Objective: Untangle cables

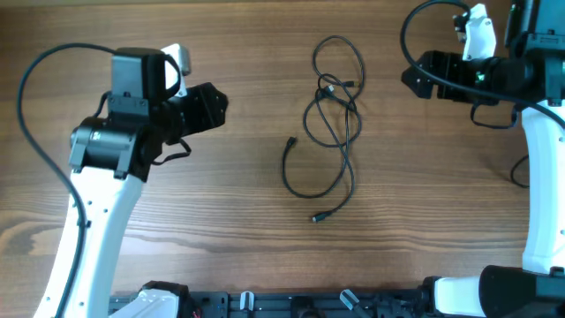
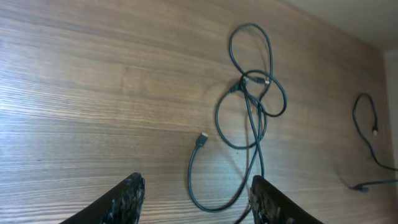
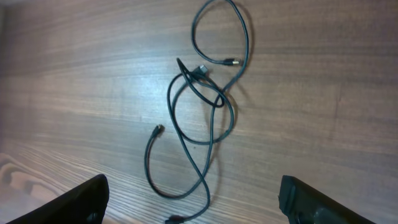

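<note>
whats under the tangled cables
Only the bare wood table shows beneath the cables. At the knot, strands overlap, so which runs underneath cannot be told.

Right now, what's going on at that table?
Two robot arms flank a bundle of thin black cables lying in the middle of the wooden table. Nothing is being handled: the left claw and the right claw are both open and apart from the cords, each wrist camera looking down at them. The cables are tangled, with loops crossing near the far end and two plug ends lying free on the near side. Untangling has not yet begun.
</note>
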Tool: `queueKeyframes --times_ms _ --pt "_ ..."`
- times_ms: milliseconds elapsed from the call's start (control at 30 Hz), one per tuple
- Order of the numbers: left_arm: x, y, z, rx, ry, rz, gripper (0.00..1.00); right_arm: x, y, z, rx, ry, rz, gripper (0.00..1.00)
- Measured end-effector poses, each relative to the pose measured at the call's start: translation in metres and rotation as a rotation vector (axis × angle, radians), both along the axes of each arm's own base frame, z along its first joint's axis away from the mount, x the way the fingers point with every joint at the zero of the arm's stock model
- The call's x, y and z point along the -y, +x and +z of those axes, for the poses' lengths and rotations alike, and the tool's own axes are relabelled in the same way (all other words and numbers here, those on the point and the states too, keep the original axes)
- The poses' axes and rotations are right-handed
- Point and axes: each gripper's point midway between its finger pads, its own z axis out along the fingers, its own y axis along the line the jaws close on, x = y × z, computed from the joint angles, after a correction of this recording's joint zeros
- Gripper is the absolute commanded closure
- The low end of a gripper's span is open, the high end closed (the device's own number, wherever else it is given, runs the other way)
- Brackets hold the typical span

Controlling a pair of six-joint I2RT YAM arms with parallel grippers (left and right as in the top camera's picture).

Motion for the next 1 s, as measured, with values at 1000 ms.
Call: queueKeyframes --times_ms 1000 --pt "0.222 0.031 -0.159 -0.226 -0.136 -0.171 0.53 0.005 0.002 -0.025 -0.092 -0.011 -0.037 0.10"
